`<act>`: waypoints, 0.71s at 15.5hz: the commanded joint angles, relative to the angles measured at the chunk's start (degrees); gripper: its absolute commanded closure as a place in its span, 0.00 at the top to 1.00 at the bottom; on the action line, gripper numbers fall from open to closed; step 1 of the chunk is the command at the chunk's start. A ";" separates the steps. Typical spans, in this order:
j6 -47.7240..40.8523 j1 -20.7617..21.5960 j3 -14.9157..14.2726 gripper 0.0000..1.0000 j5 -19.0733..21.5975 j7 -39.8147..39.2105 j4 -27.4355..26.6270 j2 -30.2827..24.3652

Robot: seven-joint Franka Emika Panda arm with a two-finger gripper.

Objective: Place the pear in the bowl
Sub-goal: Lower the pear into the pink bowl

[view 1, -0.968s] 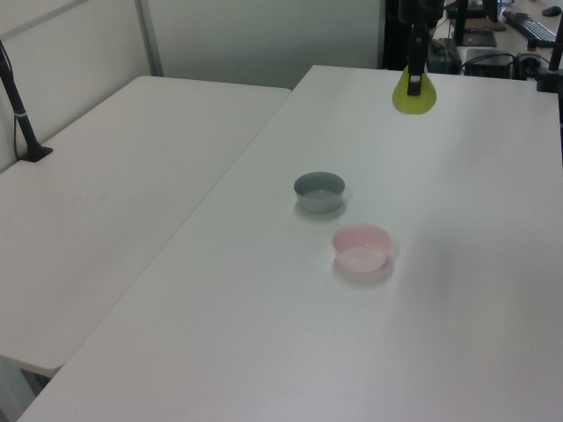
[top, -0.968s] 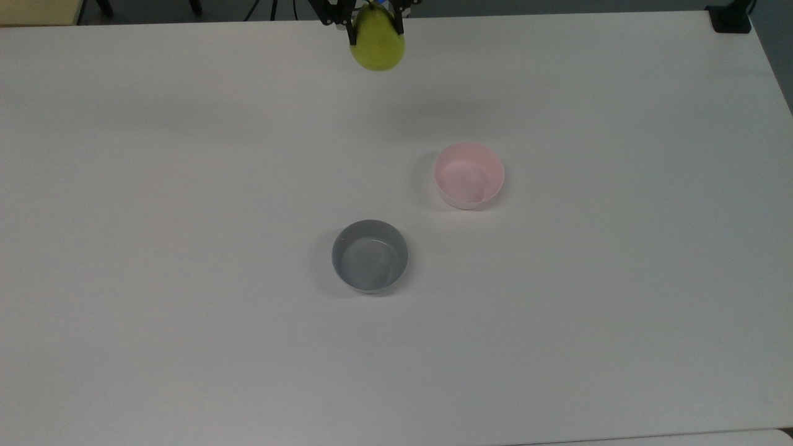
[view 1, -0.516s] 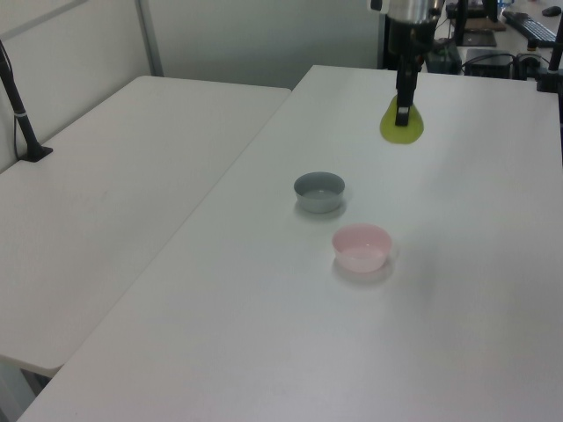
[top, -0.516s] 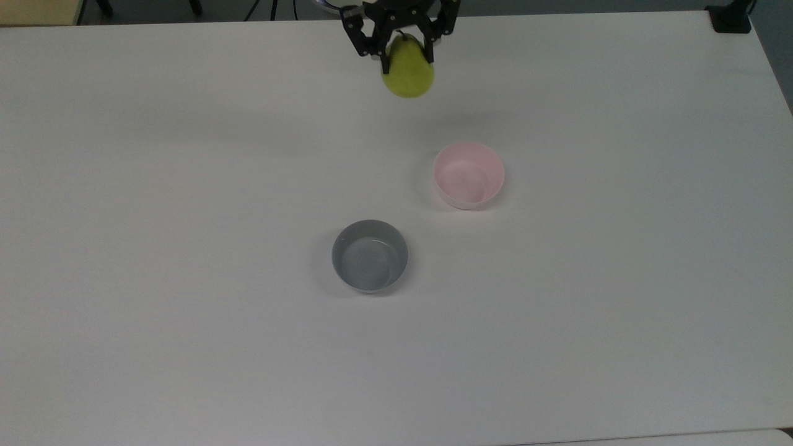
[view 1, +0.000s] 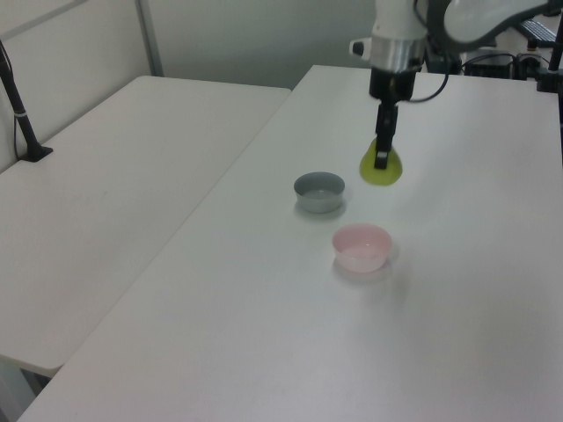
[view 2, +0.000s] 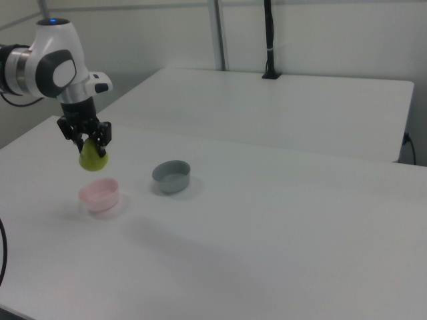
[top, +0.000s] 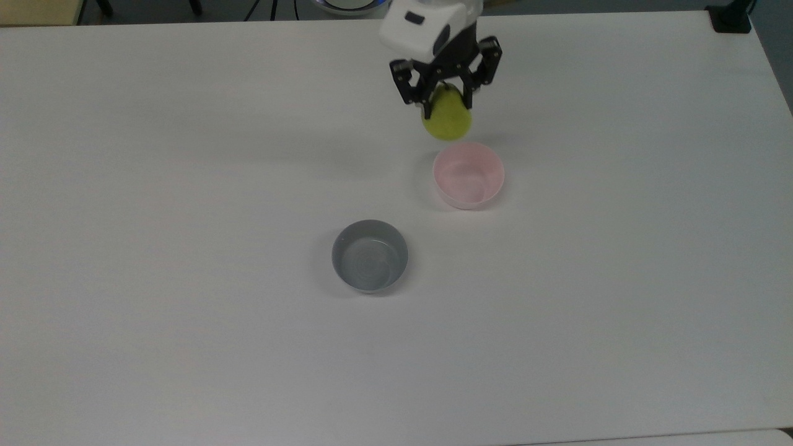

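Looks like the carry step: the gripper (top: 446,106) fingers are clamped on the pear (top: 447,119), hanging upper-middle of the top view just above the pink bowl (top: 468,175), so next it needs centering over the bowl before letting go.

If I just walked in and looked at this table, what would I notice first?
You would spot the yellow-green pear first, held in the air by the robot's black end effector just above the table. Right below and close to it in the top view sits the pink bowl, with nothing in it. A grey bowl, also with nothing in it, sits a little way off toward the top view's lower left.
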 commanded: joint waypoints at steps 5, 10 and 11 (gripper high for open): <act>7.55 3.76 -0.21 0.00 -0.40 4.32 -0.19 7.42; 9.83 4.46 -0.13 0.00 -0.67 4.32 -0.19 9.97; 10.10 4.64 -0.13 0.00 -0.67 4.67 -0.19 10.58</act>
